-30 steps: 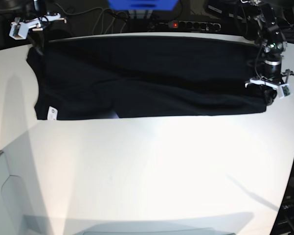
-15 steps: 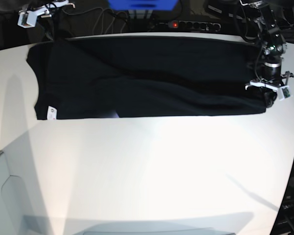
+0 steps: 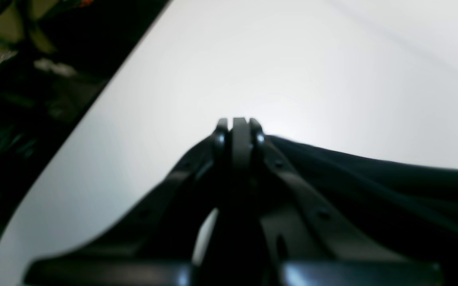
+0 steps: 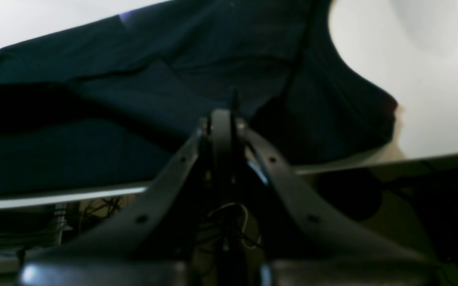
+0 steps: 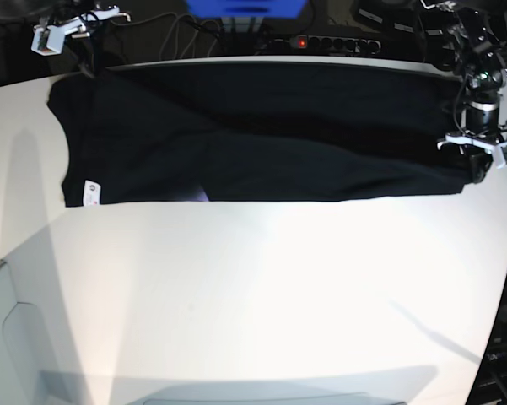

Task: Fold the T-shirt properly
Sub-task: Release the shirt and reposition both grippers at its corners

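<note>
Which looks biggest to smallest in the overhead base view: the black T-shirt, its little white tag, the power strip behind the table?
1. T-shirt, stretching across most of the table.
2. Power strip; it sits farther back, so it may look smaller than it is.
3. White tag, a tiny patch.

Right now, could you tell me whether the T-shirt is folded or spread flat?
Partly folded: the T-shirt lies as a long band across the table, one layer overlapping another, white tag showing.

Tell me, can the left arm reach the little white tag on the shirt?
Probably not from there. The left arm sits at the shirt's far end, and the white tag lies near the opposite corner. Nothing blocks the tag; it is simply far off.
</note>
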Controlling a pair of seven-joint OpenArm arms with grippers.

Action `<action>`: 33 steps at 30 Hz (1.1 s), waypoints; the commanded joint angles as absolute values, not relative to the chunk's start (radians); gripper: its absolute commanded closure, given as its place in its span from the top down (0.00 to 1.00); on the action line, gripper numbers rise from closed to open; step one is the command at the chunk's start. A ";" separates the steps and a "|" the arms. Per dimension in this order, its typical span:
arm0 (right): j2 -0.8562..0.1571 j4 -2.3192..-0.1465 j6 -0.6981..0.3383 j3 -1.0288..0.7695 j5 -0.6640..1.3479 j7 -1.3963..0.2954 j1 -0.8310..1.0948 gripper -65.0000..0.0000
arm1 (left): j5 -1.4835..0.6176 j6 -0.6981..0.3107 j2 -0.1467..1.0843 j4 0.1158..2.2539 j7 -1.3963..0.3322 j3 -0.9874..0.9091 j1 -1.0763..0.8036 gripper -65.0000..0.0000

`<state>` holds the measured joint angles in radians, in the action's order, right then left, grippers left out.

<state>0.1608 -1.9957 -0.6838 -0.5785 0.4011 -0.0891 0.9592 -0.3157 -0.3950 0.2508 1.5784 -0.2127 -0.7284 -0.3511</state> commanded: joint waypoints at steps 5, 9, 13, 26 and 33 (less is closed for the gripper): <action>0.157 -2.009 -0.698 -0.602 0.420 -0.067 0.946 0.00 | -0.320 -0.430 0.263 1.587 -0.194 -0.743 -0.357 0.00; 0.157 -2.002 -0.698 -0.625 0.420 -0.068 0.928 0.00 | -0.320 -0.433 0.263 1.546 -0.191 -0.743 -0.366 0.00; 0.157 -2.002 -0.698 -0.684 0.421 -0.068 0.901 0.00 | -0.320 -0.437 0.272 1.501 -0.189 -0.743 -0.366 0.00; 0.157 -1.985 -0.698 -0.688 0.420 -0.068 0.900 0.00 | -0.323 -0.438 0.271 1.443 -0.189 -0.745 -0.367 0.00; 0.157 -1.940 -0.698 -0.687 0.418 -0.068 0.892 0.00 | -0.320 -0.438 0.272 1.446 -0.189 -0.745 -0.386 0.00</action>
<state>0.1612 -1.9278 -0.6838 -0.6796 0.4007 -0.0952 0.8791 -0.3107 -0.4351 0.2527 1.4284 -0.2138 -0.7353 -0.3859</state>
